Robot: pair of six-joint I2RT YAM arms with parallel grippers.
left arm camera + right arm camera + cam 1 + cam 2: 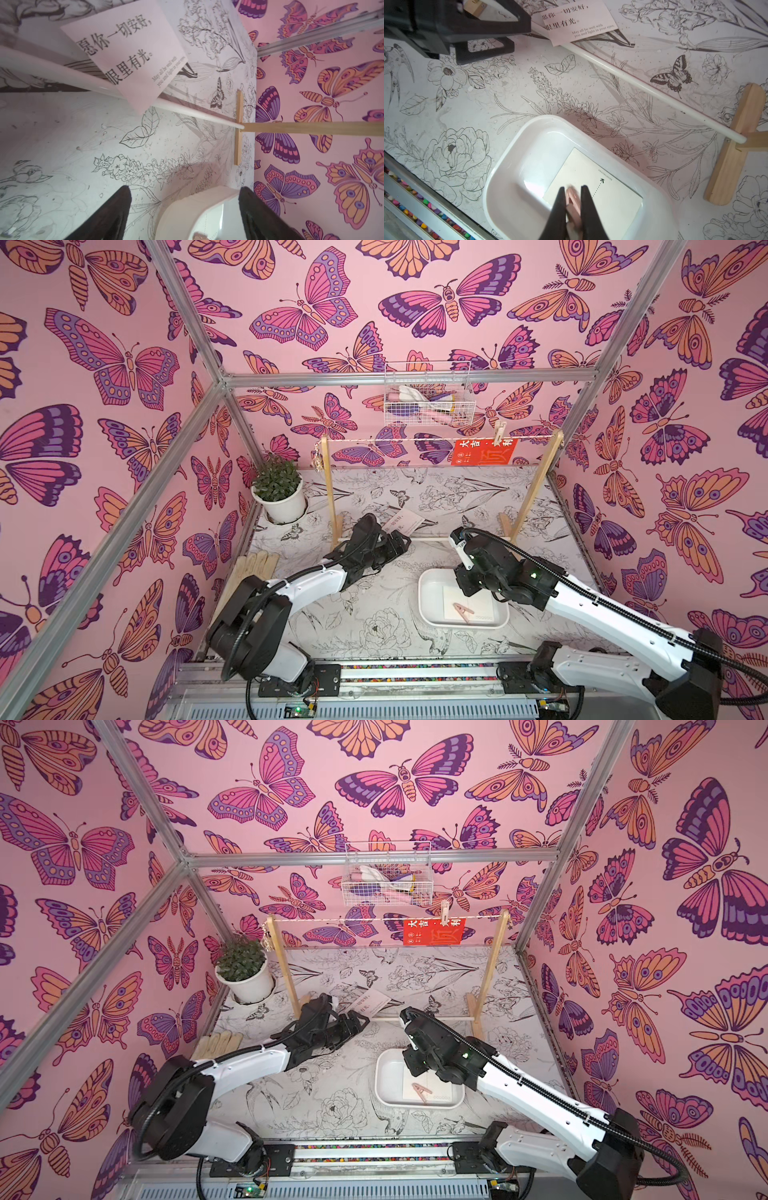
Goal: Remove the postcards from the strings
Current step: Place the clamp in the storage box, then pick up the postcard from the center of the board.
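While the right arm [498, 568] is hiding its fingers in both top views, the right tool [573, 187] is hovering almost closed over the tray [508, 141], a blurred clip [572, 199] showing in the slit; hold unclear. The left tool [184, 187] is gaping wide, empty. A pale card [602, 191] is lying inside, a lettered card [128, 56] is leaning on the dowel [197, 114], the red card [484, 452] is hanging on the twine [395, 440]

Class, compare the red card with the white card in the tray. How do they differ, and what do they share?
The red card hangs upright from the string; the white card lies flat in the tray. The red card bears large white characters; the white card is nearly blank, with small print. Both are thin rectangular cards.
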